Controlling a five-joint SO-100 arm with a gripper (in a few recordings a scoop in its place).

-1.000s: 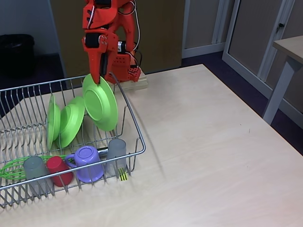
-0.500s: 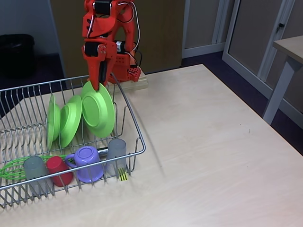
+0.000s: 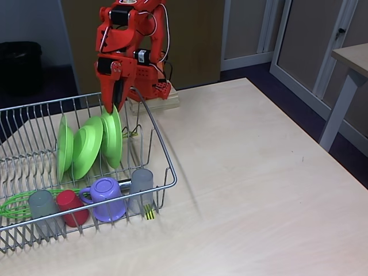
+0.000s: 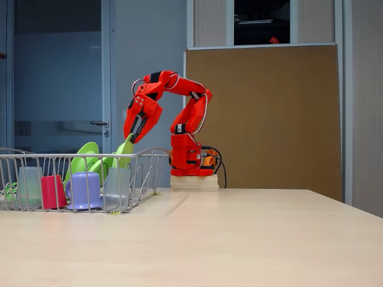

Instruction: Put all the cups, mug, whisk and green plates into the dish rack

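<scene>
three green plates (image 3: 86,146) stand on edge in the dish rack (image 3: 164,172) near its back edge; the gripper (image 3: 113,106) pinches the rim of the rightmost plate (image 3: 112,140). cups (image 3: 141,184), mug (image 3: 106,198) and whisk (image 3: 14,206) line the front edge.

Soft, even indoor light falls from above onto the pale wooden table (image 3: 259,172), and both fixed views are bright and fairly sharp. The silver wire dish rack (image 3: 167,172) casts a faint blurred shadow to its right. The low side view shows a dim blue room behind a glass door (image 4: 60,89), slightly grainy.
</scene>
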